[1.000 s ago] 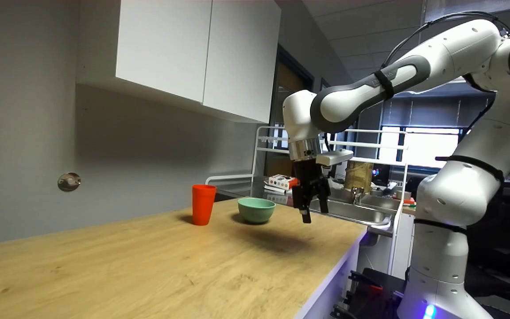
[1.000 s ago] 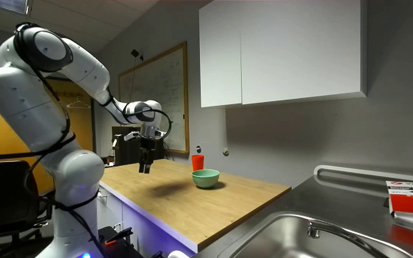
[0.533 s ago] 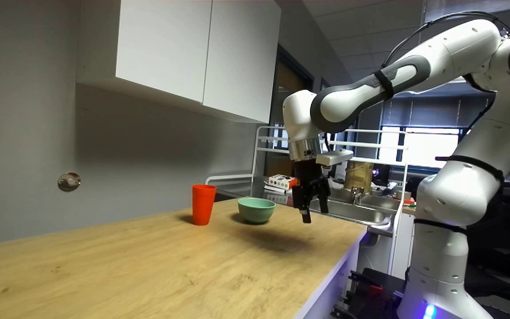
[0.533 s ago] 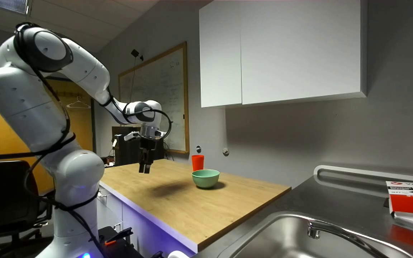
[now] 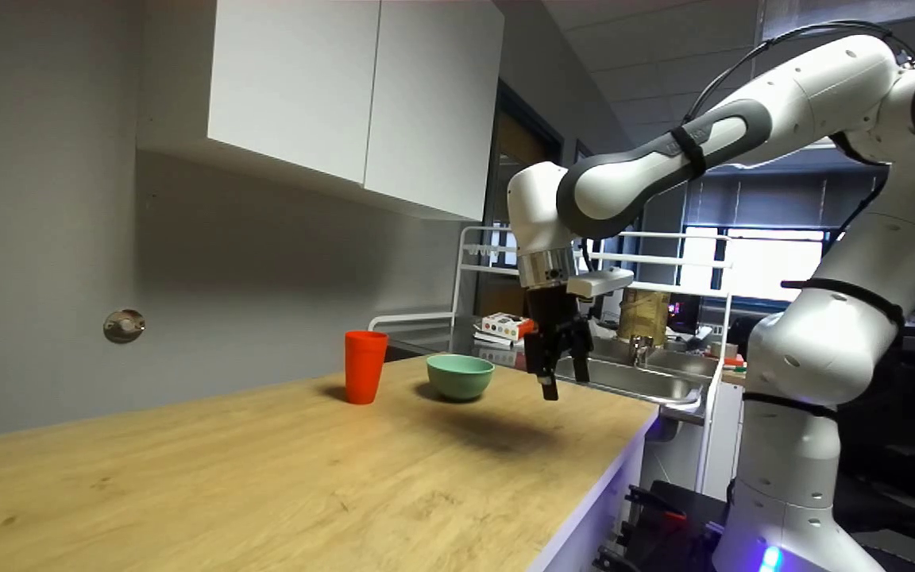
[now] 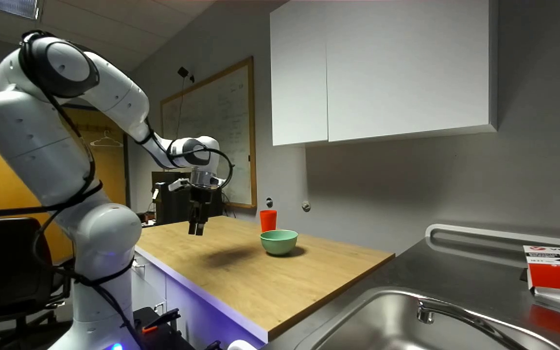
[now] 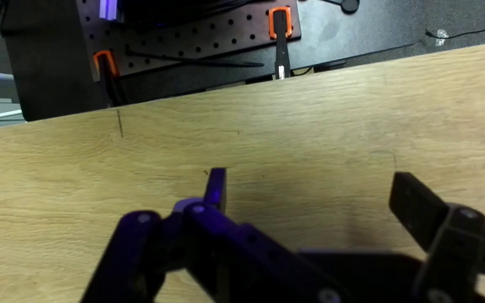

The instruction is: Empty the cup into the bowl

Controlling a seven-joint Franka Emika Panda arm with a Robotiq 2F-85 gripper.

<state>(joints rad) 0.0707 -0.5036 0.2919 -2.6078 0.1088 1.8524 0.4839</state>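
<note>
The red-orange cup stands upright on the wooden table near the wall; it also shows in an exterior view, where the bowl hides its base. The light green bowl sits upright beside the cup, apart from it in an exterior view, and also shows here. What is inside the cup and the bowl is hidden. My gripper is open and empty, pointing down above the table, apart from both things. In the wrist view its fingers are wide apart over bare wood; the cup and bowl are out of that view.
The wooden table runs along the wall under white wall cabinets. A steel sink with a faucet and a red and white box lie past the table's end. A white rack stands near the sink.
</note>
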